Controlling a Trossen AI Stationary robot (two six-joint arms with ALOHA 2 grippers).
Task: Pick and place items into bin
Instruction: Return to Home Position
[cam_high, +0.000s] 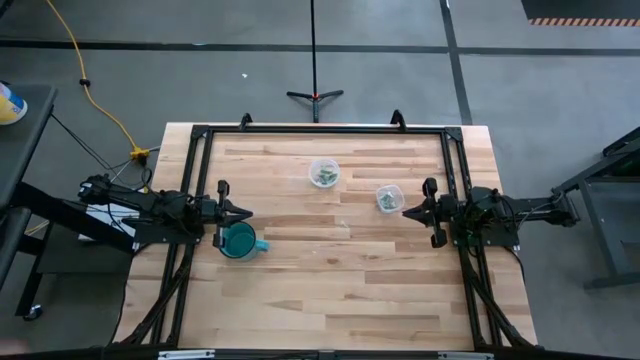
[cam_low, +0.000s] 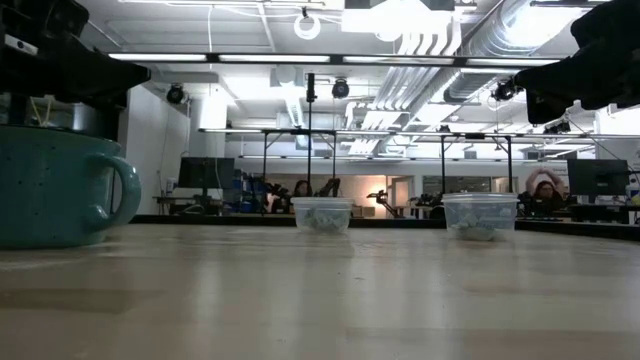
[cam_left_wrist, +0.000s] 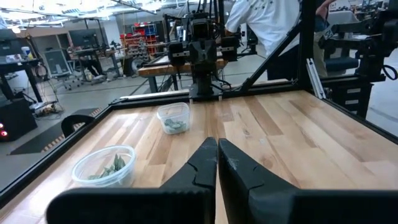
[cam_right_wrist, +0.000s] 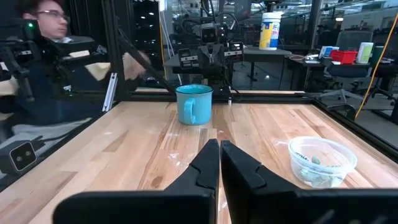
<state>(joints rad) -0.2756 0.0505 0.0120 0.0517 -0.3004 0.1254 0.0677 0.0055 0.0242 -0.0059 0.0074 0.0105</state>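
Note:
Two clear cups stand on the wooden table: a round one (cam_high: 324, 173) (cam_left_wrist: 104, 167) and a squarer one (cam_high: 388, 197) (cam_left_wrist: 173, 117). Both hold tiny pale green-grey pieces (cam_left_wrist: 111, 168) (cam_right_wrist: 314, 163). In the low view the cups (cam_low: 322, 214) (cam_low: 480, 215) stand upright on their bases. A teal mug (cam_high: 238, 241) (cam_right_wrist: 194, 104) (cam_low: 60, 185) stands near the left side. My left gripper (cam_high: 245, 212) (cam_left_wrist: 216, 149) hovers slightly open just beyond the mug. My right gripper (cam_high: 405, 210) (cam_right_wrist: 219, 152) hovers shut beside the squarer cup (cam_right_wrist: 321, 160).
A black metal frame (cam_high: 320, 128) runs around the far and side edges of the table. Bare wood (cam_high: 340, 290) spreads across the near half. People sit and stand in the room beyond the table, along with benches and other equipment.

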